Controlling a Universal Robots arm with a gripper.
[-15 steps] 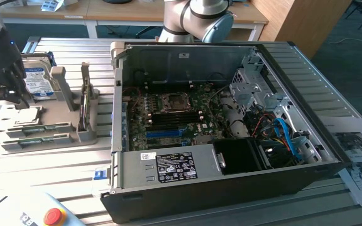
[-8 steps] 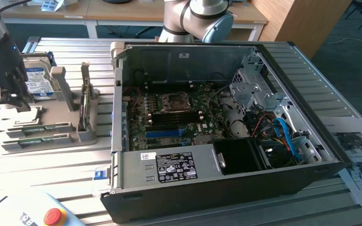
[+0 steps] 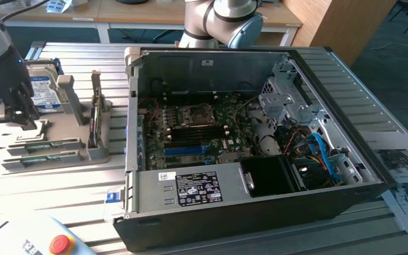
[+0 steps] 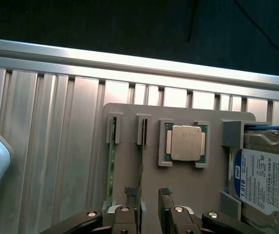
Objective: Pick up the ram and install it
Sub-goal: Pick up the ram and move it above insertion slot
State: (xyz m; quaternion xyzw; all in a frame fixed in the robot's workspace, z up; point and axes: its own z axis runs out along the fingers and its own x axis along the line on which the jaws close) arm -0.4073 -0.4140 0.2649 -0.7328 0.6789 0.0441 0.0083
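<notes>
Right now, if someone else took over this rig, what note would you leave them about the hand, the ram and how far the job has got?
Hand: open, holding nothing, over the grey fixture.
Ram: on edge in its fixture slot, running between the open fingertips, not gripped. A second stick sits in the next slot.
Computer case: open, beside the fixture.
Done: hand positioned at the ram.
Left: pick-up and install, neither done yet.
</notes>
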